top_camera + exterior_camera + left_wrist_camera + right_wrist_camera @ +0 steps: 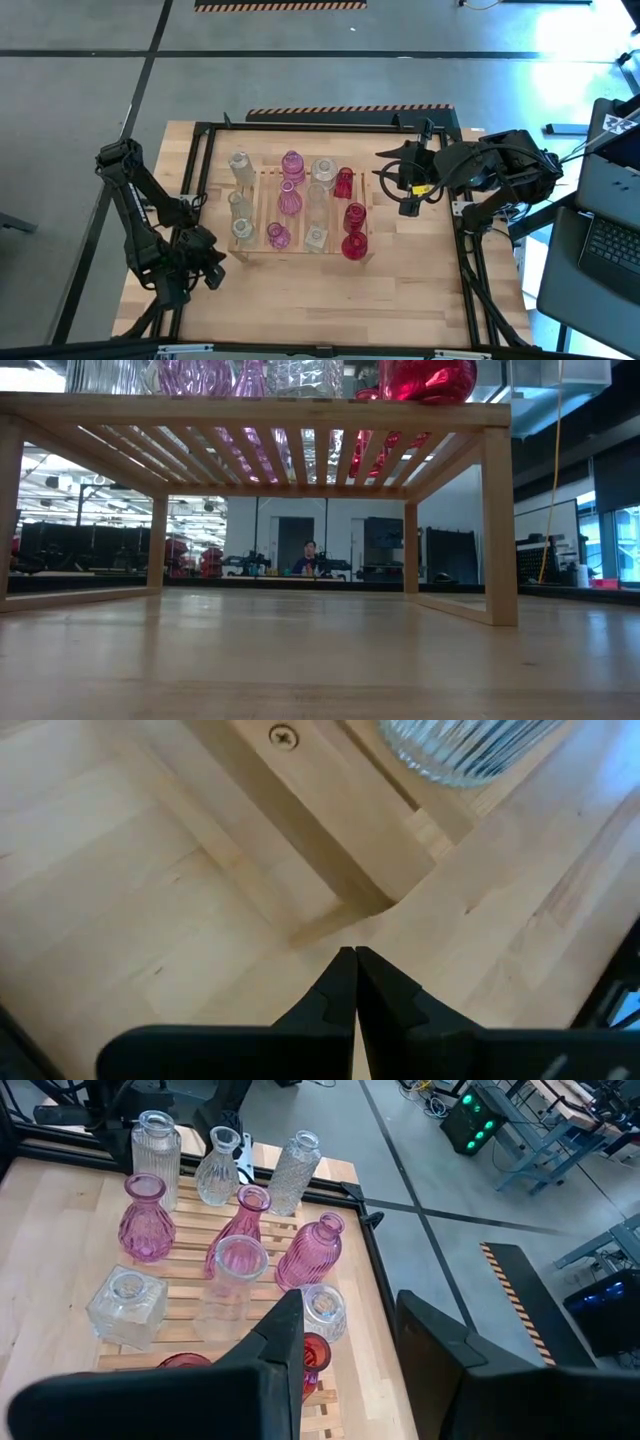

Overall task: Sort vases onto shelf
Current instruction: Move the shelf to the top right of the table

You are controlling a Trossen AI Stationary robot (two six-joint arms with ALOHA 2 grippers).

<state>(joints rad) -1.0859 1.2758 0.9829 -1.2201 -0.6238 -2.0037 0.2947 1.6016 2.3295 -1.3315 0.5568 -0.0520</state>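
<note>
The light wooden shelf (300, 212) stands mid-table on its legs (500, 520). Several small vases stand on its slats: clear ones (240, 167) at the left, pink ones (291, 163) in the middle, red ones (354, 216) at the right. They also show in the right wrist view: a pink vase (145, 1220), a clear vase (295, 1172) and a red vase (312, 1355). My right gripper (350, 1330) is open and empty, just right of the shelf's far right part (385, 175). My left gripper (355, 960) is shut and empty, low by the shelf's near left corner (215, 262).
A black metal frame (205, 130) runs around the tabletop. Bare plank table (320, 300) lies in front of the shelf. In the low view the room shows under the shelf, with a person (310, 555) far behind. A laptop (610, 250) sits off the table's right.
</note>
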